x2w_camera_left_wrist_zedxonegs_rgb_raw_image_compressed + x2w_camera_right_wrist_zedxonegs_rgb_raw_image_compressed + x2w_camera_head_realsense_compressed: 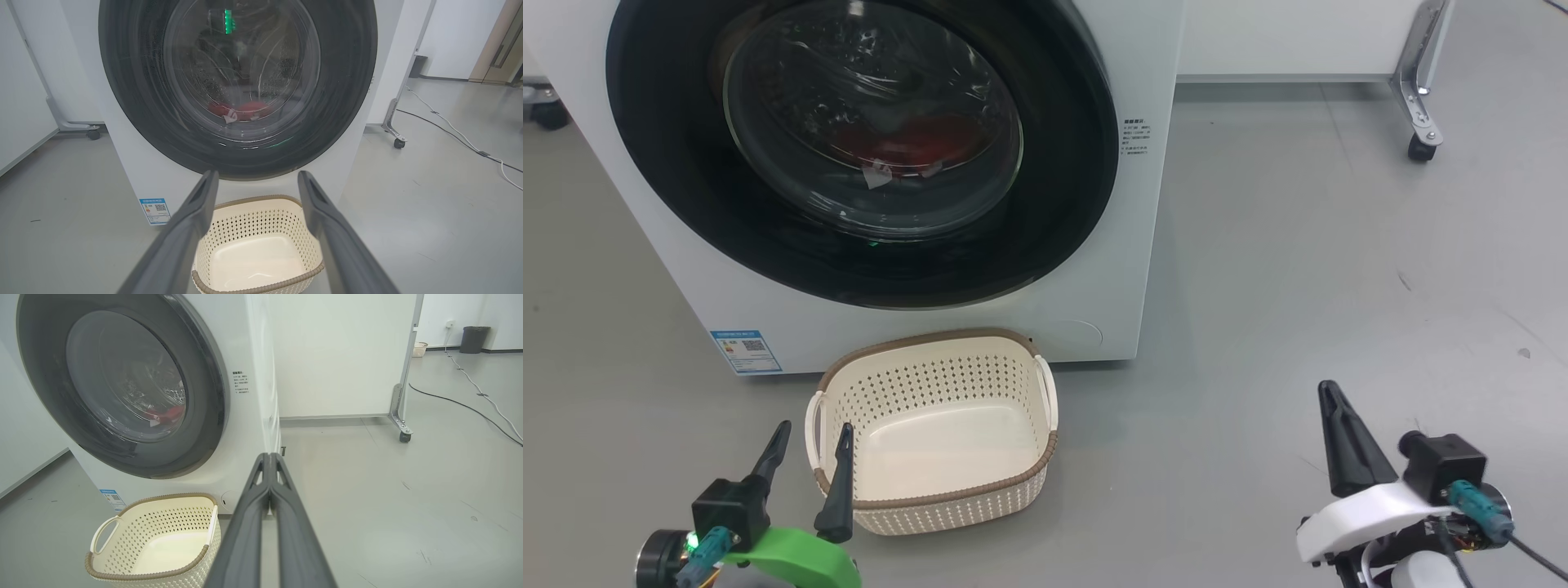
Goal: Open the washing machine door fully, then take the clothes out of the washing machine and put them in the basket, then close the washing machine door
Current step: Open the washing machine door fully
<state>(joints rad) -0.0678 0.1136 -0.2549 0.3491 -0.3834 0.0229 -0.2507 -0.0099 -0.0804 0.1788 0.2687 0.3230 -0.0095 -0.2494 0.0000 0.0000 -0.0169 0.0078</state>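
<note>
Right pincer [1331,396] hangs low at the near right above bare grey floor, well apart from the washing machine [1127,269]. The left pincer [815,429] hangs at the near left, just beside the near-left corner of the cream basket [931,336].

The washing machine door [1062,204] is shut, and the red clothes [907,143] lie at the bottom of the drum behind its glass bowl. The empty basket stands on the floor close against the machine's front, under the door. I can make out no handle on the glossy black rim, so fingers may well skid off it or off the glass without catching the edge. An arm reaching in low could also nudge the light basket out of place, so that the garment later drops on the floor.

The right pincer's two dark fingers are pressed together along their length, with nothing between them and touching nothing. The left pincer's fingers stand spread wide and empty, framing the basket in the left wrist view.
</note>
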